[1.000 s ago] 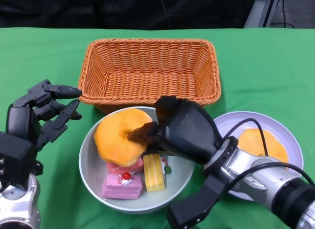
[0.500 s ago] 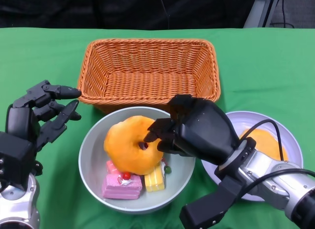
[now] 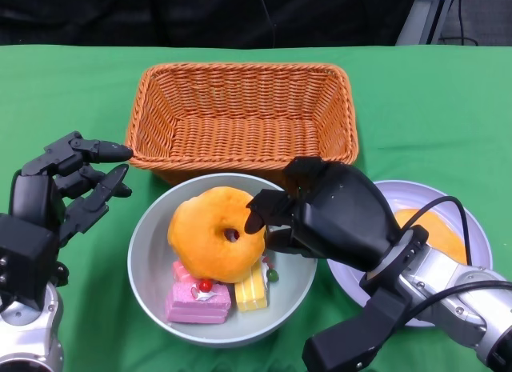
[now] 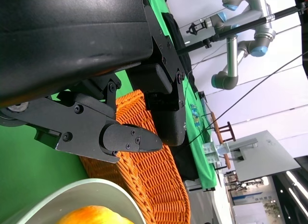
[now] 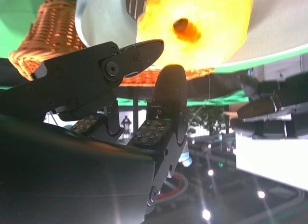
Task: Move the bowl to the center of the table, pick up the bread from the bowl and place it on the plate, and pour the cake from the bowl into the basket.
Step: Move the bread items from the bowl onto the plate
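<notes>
Right hand [image 3: 332, 216]: fingertips at the bread [image 3: 216, 234]; not clamped.
Bread: tilted in bowl [image 3: 148, 256], over cakes [image 3: 198, 302]; not being lifted.
Left hand [image 3: 60, 188]: apart, holding nothing, beside basket [image 3: 240, 112].

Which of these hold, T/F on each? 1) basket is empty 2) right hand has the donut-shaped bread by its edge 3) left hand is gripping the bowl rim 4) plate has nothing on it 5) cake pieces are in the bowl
1) True. The basket shows only bare weave inside.
2) False. The right hand is not gripping the bread, its fingertips only at the edge near the hole, above the bowl.
3) False. The left hand hangs beside the bowl with fingers spread, touching nothing.
4) False. The plate already holds an orange bread piece, partly hidden by the right arm.
5) True. The cake pieces, pink and yellow, lie in the bowl beneath the bread.
</notes>
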Tool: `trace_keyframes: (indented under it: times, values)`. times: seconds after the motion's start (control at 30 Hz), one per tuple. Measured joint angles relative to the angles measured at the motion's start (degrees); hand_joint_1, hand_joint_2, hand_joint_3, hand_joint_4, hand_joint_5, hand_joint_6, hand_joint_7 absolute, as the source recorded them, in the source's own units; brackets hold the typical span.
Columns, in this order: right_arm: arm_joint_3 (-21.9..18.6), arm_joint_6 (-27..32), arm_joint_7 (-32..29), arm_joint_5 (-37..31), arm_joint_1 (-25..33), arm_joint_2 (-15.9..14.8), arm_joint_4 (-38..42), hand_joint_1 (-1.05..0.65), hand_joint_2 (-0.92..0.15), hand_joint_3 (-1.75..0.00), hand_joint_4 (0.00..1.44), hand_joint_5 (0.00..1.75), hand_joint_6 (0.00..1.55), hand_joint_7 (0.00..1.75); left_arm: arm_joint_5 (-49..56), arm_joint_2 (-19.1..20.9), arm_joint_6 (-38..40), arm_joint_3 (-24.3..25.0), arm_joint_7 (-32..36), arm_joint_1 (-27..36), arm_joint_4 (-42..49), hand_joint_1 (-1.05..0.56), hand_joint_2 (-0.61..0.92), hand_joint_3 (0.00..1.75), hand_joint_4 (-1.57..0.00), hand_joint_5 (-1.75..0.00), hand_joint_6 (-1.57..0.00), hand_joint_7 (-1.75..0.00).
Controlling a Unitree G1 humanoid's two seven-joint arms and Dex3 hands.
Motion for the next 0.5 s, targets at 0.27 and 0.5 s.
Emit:
trace_keyframes:
  times: [0.27,0.5]
  values:
    - [0.7,1.7,4.7,-2.2,0.3,-0.2,-1.0,-0.41,-0.8,0.0,0.85,0.09,0.79,0.0,0.3,0.0,0.0,0.0,0.0,0.0,0.0,-0.24,0.92,0.27,-0.86,-1.2,-0.85,-0.83]
    - [2.0,4.8,5.6,-5.9,0.4,-0.2,-1.4,-0.53,-0.78,0.0,0.78,0.02,0.66,0.0,0.2,-0.2,0.0,0.0,0.0,0.0,-0.1,-0.24,0.92,0.26,-0.86,-1.2,-0.84,-0.82]
